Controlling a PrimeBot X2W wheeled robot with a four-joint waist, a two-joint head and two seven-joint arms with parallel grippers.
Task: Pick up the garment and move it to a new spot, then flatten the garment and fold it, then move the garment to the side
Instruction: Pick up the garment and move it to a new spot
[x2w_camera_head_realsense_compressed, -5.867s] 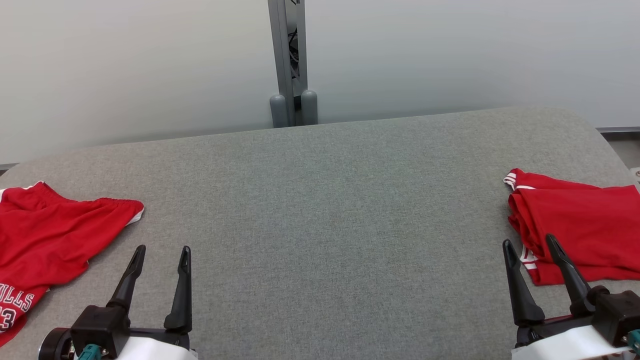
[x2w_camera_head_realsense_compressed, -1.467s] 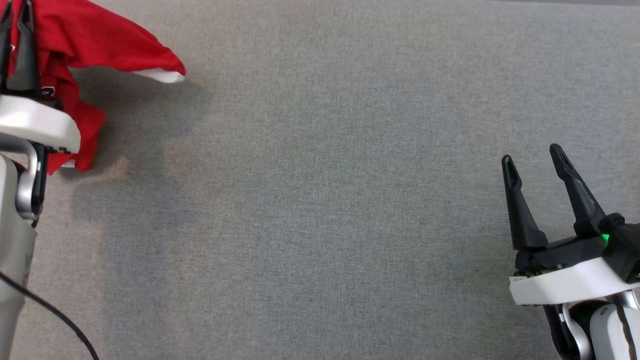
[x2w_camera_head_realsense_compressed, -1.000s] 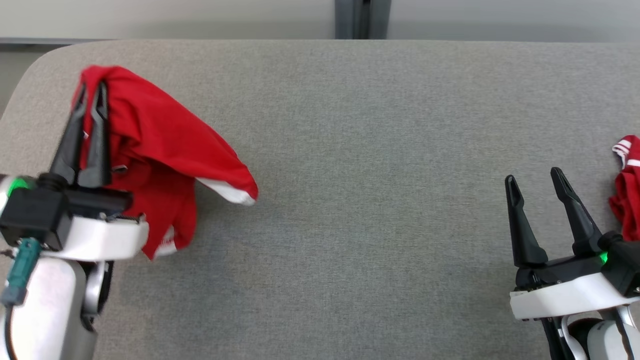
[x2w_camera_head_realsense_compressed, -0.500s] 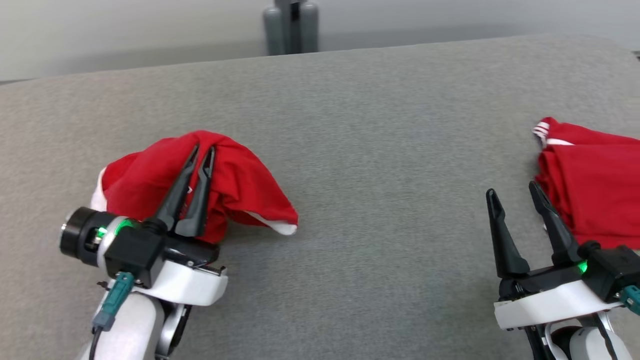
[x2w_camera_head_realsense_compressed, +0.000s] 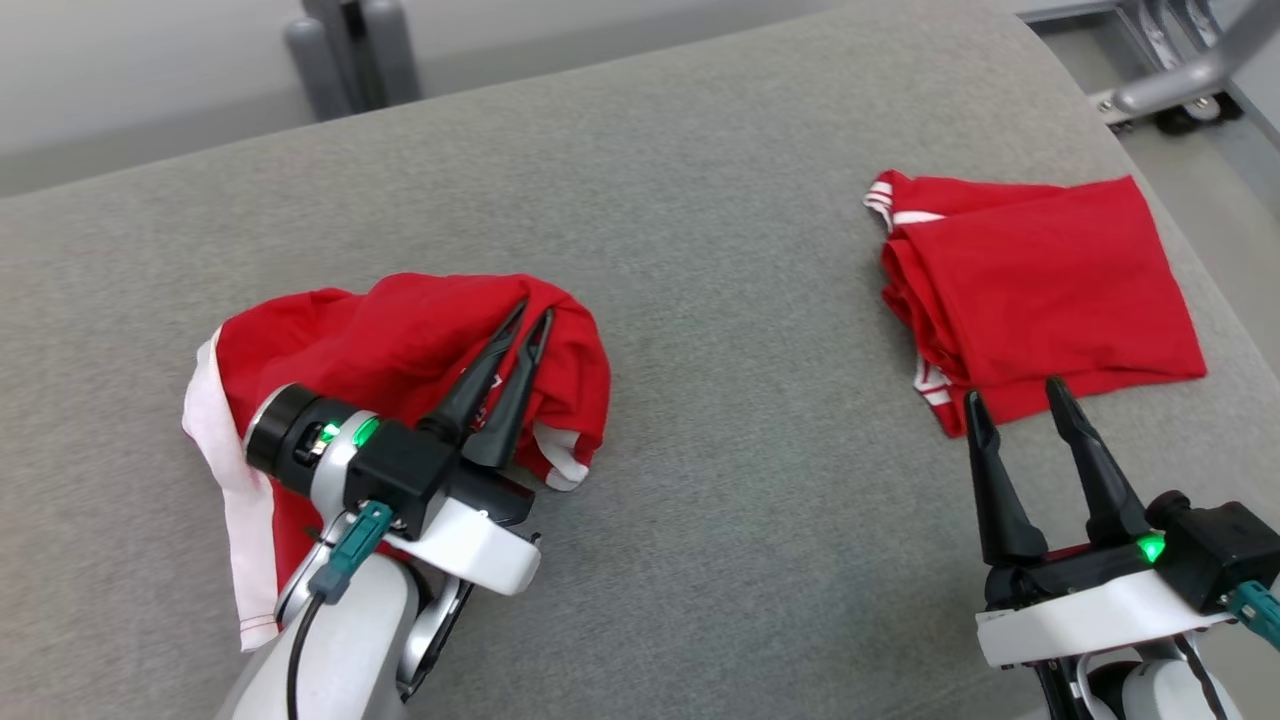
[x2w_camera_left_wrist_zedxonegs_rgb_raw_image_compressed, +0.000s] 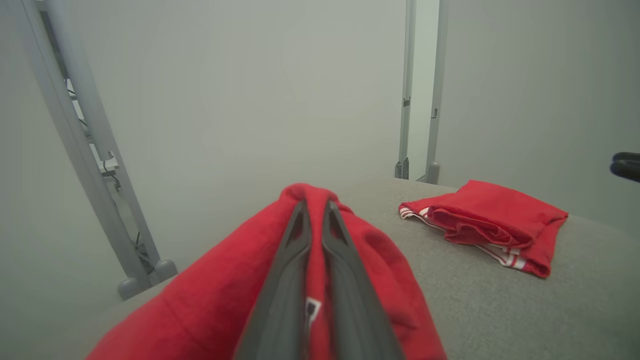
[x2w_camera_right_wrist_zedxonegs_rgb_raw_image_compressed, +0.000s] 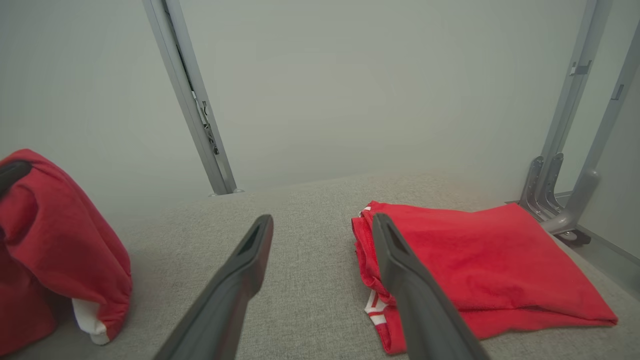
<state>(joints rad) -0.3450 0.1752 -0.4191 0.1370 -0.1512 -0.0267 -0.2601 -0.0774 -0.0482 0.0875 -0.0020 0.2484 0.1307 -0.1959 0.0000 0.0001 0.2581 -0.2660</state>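
While the left gripper (x2w_camera_head_realsense_compressed: 535, 311) pinches the bunched red garment (x2w_camera_head_realsense_compressed: 400, 330), the right gripper (x2w_camera_head_realsense_compressed: 1012, 392) stands wide and empty.

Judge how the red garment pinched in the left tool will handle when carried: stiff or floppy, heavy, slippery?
Probably floppy: the garment drapes in loose folds around the shut left tool, a white-trimmed edge hanging beside it. Likely light, since one narrow pinch gathers the whole bunch. Trailing ends may drag on the grey table.
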